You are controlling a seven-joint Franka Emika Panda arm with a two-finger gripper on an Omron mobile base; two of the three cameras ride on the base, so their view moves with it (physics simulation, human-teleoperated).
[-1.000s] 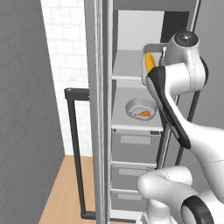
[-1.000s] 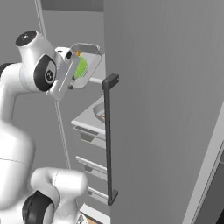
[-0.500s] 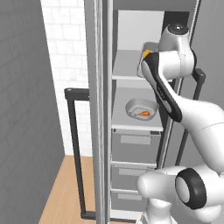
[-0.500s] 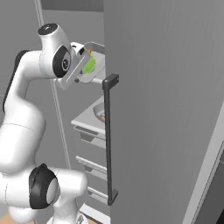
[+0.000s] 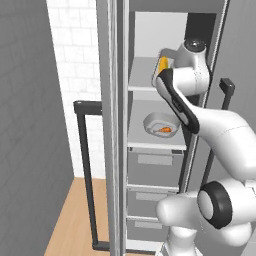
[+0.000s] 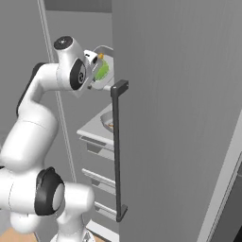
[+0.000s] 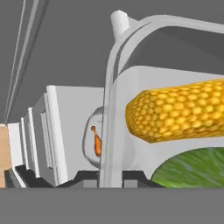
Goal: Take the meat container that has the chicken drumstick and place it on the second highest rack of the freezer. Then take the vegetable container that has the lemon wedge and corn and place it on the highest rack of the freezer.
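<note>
Even, flat rendered light with soft shading and no glare.

Both base views are bright and sharp from edge to edge, with no blur or bending at the borders. The freezer (image 5: 165,125) interior is paler at the back wall and darker under each shelf, where faint soft shadows lie. The white arm shows gentle grey shading on its undersides. In the hand view the corn (image 7: 179,111) and the lemon wedge (image 7: 192,168) sit very close and look coarse and slightly soft, while the drawers beyond stay crisp.
</note>
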